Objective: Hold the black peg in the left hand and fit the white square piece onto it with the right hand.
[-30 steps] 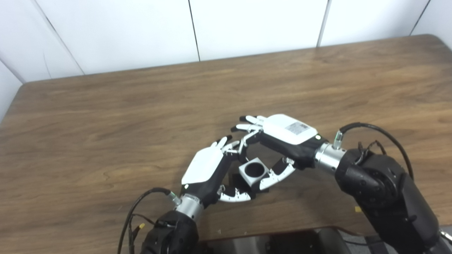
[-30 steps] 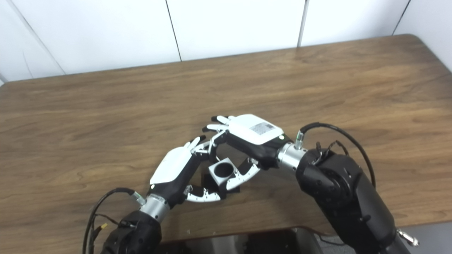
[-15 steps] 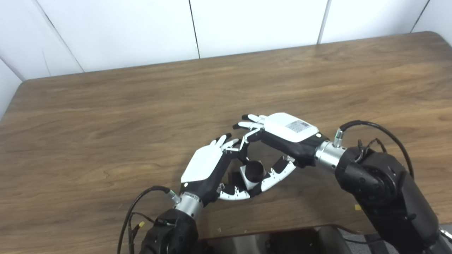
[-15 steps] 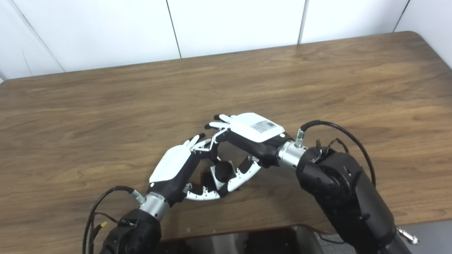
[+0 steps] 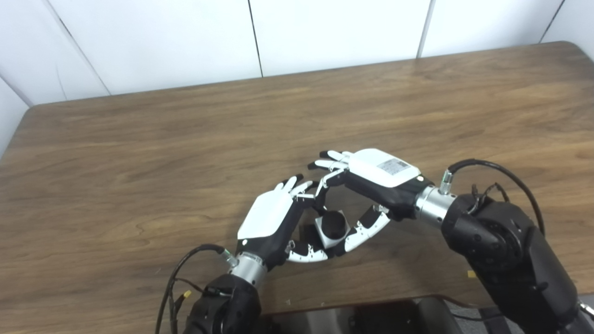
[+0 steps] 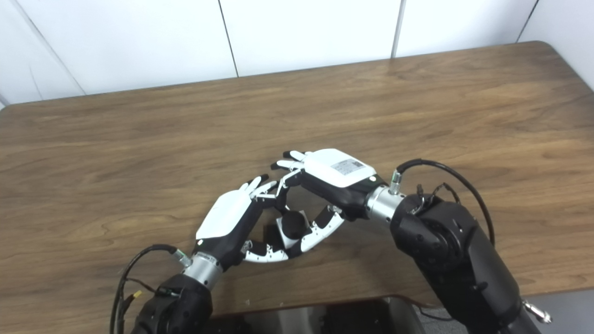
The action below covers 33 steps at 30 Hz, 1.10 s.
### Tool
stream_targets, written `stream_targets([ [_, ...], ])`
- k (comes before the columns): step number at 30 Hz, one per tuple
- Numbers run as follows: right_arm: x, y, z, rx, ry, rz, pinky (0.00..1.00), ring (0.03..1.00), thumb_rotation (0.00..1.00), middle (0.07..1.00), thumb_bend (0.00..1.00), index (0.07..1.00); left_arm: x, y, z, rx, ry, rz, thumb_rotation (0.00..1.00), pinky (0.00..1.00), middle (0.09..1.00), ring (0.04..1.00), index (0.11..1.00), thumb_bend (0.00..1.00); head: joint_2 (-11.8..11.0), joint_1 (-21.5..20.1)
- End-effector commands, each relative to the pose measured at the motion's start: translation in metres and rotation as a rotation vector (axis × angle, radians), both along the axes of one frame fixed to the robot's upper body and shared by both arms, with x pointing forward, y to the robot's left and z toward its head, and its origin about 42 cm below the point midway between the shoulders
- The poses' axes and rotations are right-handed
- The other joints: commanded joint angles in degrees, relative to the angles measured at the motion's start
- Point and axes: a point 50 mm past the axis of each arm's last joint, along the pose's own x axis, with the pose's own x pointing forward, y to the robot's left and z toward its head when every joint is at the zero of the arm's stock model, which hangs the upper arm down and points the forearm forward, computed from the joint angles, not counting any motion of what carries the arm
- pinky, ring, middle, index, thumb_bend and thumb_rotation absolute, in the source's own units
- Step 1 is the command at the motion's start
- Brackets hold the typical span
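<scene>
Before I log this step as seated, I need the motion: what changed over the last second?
The white piece dropped lower between the hands, and black now fills its round hole, which a second ago looked hollow. The right hand did not come down with it, fingers still around it. The left hand stayed put at the peg, in plain view. The table is unchanged; the view shifted slightly.

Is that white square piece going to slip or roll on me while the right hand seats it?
Probably no rolling: the white square piece has flat sides. It looks rigid and likely light. Its smooth faces could slip, since the right hand pinches it only at fingertip and thumb.
</scene>
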Motion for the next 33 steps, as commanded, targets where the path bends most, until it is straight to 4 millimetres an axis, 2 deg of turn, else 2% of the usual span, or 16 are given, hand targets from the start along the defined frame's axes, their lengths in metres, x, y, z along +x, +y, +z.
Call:
stream_targets([
  [1, 0.002, -0.003, 0.013, 0.017, -0.066, -0.008, 0.99, 1.000, 0.37, 0.941, 0.91, 0.691, 0.006, 0.001, 0.007, 0.001, -0.029, 0.010, 0.31, 1.00, 0.929, 1.000, 0.747, 0.81, -0.1, 0.1],
  [5, 0.002, -0.007, 0.014, 0.020, -0.082, -0.021, 0.99, 1.000, 0.37, 0.940, 0.91, 0.692, 0.008, 0.002, 0.006, 0.019, -0.017, 0.015, 0.37, 1.00, 0.938, 1.000, 0.814, 0.87, -0.1, 0.2],
  [12, 0.005, -0.016, 0.016, 0.034, -0.099, -0.044, 0.98, 1.000, 0.39, 0.943, 0.90, 0.703, 0.009, 0.004, 0.007, 0.029, -0.004, 0.008, 0.44, 1.00, 0.957, 1.000, 0.878, 0.93, -0.4, 0.2],
  [16, 0.006, -0.020, 0.017, 0.055, -0.090, -0.065, 0.97, 1.000, 0.40, 0.946, 0.89, 0.759, 0.010, 0.007, 0.009, 0.027, -0.001, 0.004, 0.49, 1.00, 0.974, 1.000, 0.965, 0.98, -0.5, 0.1],
  [23, 0.007, -0.028, 0.018, 0.109, -0.085, -0.099, 0.94, 1.000, 0.41, 0.947, 0.89, 0.848, 0.011, 0.016, 0.012, -0.057, -0.005, 0.010, 0.55, 1.00, 1.000, 1.000, 1.000, 1.00, -1.2, -0.2],
  [26, 0.008, -0.037, 0.014, 0.216, -0.036, -0.122, 0.86, 1.000, 0.50, 0.949, 0.84, 0.966, 0.012, 0.023, 0.017, -0.127, -0.026, 0.048, 0.65, 0.97, 1.000, 1.000, 1.000, 1.00, -1.7, -0.5],
  [28, 0.009, -0.044, 0.008, 0.308, 0.018, -0.155, 0.86, 0.999, 0.62, 0.969, 0.79, 0.992, 0.011, 0.029, 0.022, -0.238, 0.010, 0.089, 0.72, 0.96, 1.000, 1.000, 1.000, 0.99, -1.9, -0.7],
  [31, 0.011, -0.051, -0.003, 0.481, 0.078, -0.235, 0.86, 0.961, 0.84, 0.983, 0.77, 1.000, 0.011, 0.039, 0.030, -0.399, -0.012, 0.136, 0.94, 0.89, 1.000, 0.997, 1.000, 0.86, -2.3, -0.9],
  [33, 0.013, -0.056, -0.012, 0.643, 0.130, -0.285, 0.93, 0.971, 0.97, 0.990, 0.70, 1.000, 0.014, 0.047, 0.034, -0.535, -0.038, 0.168, 0.99, 0.96, 1.000, 1.000, 1.000, 0.78, -2.5, -1.2],
])
